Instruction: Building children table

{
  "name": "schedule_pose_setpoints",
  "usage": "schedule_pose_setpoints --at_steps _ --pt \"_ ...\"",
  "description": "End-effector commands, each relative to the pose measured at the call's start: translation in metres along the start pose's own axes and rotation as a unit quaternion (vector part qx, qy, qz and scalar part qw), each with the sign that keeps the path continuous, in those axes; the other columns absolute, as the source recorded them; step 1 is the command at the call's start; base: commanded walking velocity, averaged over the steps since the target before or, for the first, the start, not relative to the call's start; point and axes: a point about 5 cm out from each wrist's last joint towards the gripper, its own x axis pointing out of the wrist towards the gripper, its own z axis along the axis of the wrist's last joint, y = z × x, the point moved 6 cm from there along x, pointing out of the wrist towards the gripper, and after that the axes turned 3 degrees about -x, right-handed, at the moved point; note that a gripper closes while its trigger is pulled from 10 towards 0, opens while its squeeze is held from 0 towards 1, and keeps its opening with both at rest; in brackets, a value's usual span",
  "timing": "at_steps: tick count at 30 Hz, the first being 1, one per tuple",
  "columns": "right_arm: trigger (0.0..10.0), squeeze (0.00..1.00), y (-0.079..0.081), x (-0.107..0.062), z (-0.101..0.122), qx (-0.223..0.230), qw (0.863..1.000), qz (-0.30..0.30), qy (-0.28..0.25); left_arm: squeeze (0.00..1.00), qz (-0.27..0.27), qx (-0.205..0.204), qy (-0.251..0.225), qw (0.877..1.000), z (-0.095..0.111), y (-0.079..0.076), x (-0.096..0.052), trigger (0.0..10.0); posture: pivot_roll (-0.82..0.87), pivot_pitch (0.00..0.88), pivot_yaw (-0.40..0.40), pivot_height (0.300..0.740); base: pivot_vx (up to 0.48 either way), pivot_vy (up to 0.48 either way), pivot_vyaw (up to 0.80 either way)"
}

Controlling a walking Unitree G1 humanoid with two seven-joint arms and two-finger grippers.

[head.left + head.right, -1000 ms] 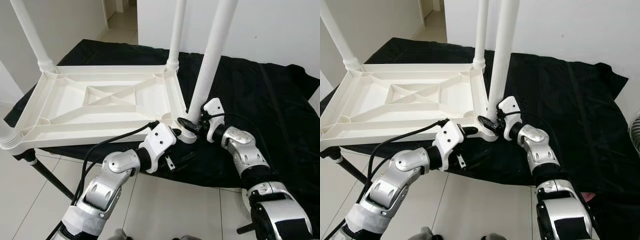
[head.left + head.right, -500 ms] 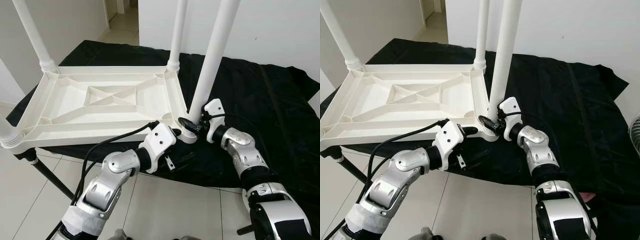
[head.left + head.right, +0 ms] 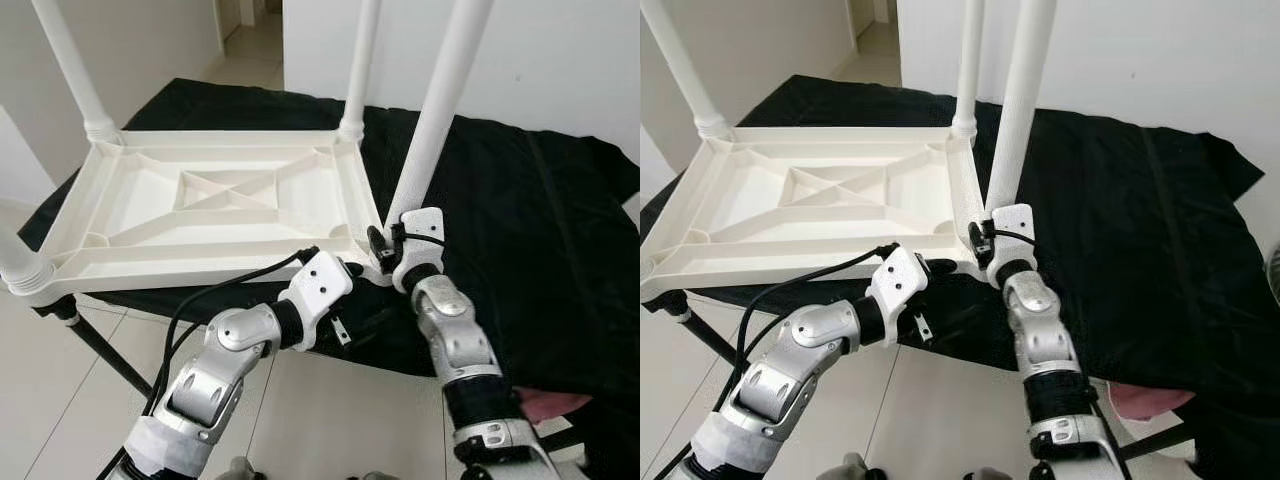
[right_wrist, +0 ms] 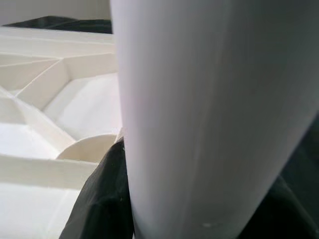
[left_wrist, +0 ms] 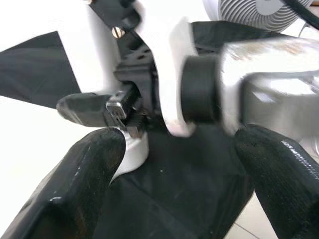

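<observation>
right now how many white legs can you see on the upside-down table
4: far left corner leg, far right corner leg, near right leg with the right pincer on its base, and near left leg, mostly cut off.

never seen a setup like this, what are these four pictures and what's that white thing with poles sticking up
It is a humanoid robot with two silver arms, each ending in a claw of two black fingers. The two wide pictures come from its head cameras looking down; the two close-ups come from cameras on its wrists. The white thing is a children's table top lying upside down on a black cloth, legs pointing up. The right claw grips the base of the near leg at the corner socket; the right wrist picture shows that leg up close. The left claw sits beside the same corner, fingers open.
</observation>
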Motion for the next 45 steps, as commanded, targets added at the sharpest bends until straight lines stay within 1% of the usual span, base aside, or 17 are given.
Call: schedule_pose_setpoints --at_steps 1,4,5,6,7,11,17,18,20,21,22,25,27,35,39,43,45 --pt "10.0 0.0 -0.001 -0.007 -0.016 -0.012 0.999 -0.023 0.036 0.0 0.021 0.002 0.004 1.0 -0.002 0.003 0.002 10.0 -0.07 0.038 -0.009 0.74 0.0 0.0 0.0" --pt "10.0 0.0 0.008 -0.008 -0.007 -0.01 1.0 -0.009 0.019 0.0 0.02 0.0 0.002 1.0 -0.001 0.002 0.002 10.0 -0.07 0.035 -0.011 0.74 0.0 0.0 0.0" --pt "10.0 0.88 0.005 -0.007 -0.006 -0.004 1.0 -0.01 0.018 0.0 0.019 0.0 0.003 1.0 -0.001 0.001 0.002 10.0 -0.07 0.034 -0.01 0.74 0.0 0.0 0.0" --pt "10.0 0.88 0.005 -0.007 -0.006 -0.004 1.0 -0.01 0.018 0.0 0.019 0.0 0.003 1.0 -0.001 0.001 0.002 10.0 -0.07 0.034 -0.01 0.74 0.0 0.0 0.0" --pt "10.0 1.0 0.002 -0.007 -0.005 0.005 1.0 -0.015 0.018 0.0 0.018 0.001 0.003 1.0 -0.002 0.001 0.002 10.0 -0.07 0.034 -0.01 0.74 0.0 0.0 0.0" --pt "10.0 1.0 0.003 -0.009 0.0 0.037 0.999 0.012 0.012 0.0 0.02 0.002 0.003 1.0 -0.001 0.002 0.002 10.0 -0.07 0.028 -0.015 0.74 0.0 0.0 0.0" --pt "10.0 1.0 0.003 -0.008 -0.006 0.026 0.998 0.051 0.022 0.0 0.022 0.002 0.003 1.0 -0.001 0.002 0.002 10.0 -0.07 0.027 -0.017 0.74 0.0 0.0 0.0" --pt "10.0 0.11 0.001 -0.008 -0.014 0.006 0.996 0.082 0.033 0.0 0.023 0.003 0.004 1.0 -0.002 0.003 0.002 10.0 -0.07 0.022 -0.019 0.74 0.0 0.0 0.0" --pt "10.0 0.11 0.001 -0.008 -0.014 0.006 0.996 0.082 0.033 0.0 0.023 0.003 0.004 1.0 -0.002 0.003 0.002 10.0 -0.07 0.022 -0.019 0.74 0.0 0.0 0.0" --pt "10.0 0.0 -0.002 -0.008 -0.019 -0.01 0.994 0.104 0.039 0.0 0.024 0.002 0.004 1.0 -0.002 0.003 0.002 10.0 -0.06 0.021 -0.019 0.74 0.0 0.0 0.0" --pt "10.0 0.0 -0.002 -0.008 -0.019 -0.01 0.994 0.104 0.039 0.0 0.024 0.002 0.004 1.0 -0.002 0.003 0.002 10.0 -0.06 0.021 -0.019 0.74 0.0 0.0 0.0" --pt "10.0 0.0 -0.007 -0.006 -0.018 -0.048 0.979 0.199 0.02 0.0 0.025 0.004 0.004 1.0 -0.002 0.004 0.001 10.0 -0.06 0.016 -0.017 0.74 0.0 0.0 0.0" --pt "10.0 0.0 -0.005 -0.006 -0.018 -0.059 0.971 0.231 0.016 0.0 0.025 0.005 0.004 1.0 -0.002 0.004 0.001 10.0 -0.06 0.015 -0.013 0.74 0.0 0.0 0.0" --pt "10.0 0.0 0.0 0.002 -0.012 -0.078 0.954 0.289 0.004 0.0 0.023 0.006 0.005 1.0 -0.001 0.004 0.001 10.0 -0.06 0.016 -0.007 0.74 0.0 0.0 0.0" --pt "10.0 0.0 0.008 0.005 -0.007 -0.093 0.931 0.353 -0.002 0.0 0.026 0.008 0.007 1.0 -0.001 0.006 0.0 10.0 -0.05 0.016 -0.006 0.74 0.0 0.0 0.0" --pt "10.0 0.0 0.011 0.005 -0.009 -0.092 0.923 0.374 0.002 0.0 0.027 0.008 0.007 1.0 -0.001 0.007 -0.001 10.0 -0.05 0.017 -0.003 0.74 0.0 0.0 0.0" --pt "4.4 0.0 0.012 0.005 -0.012 -0.088 0.917 0.389 0.008 0.0 0.027 0.008 0.007 1.0 -0.001 0.007 -0.001 10.0 -0.04 0.021 0.0 0.74 0.0 0.0 0.0"
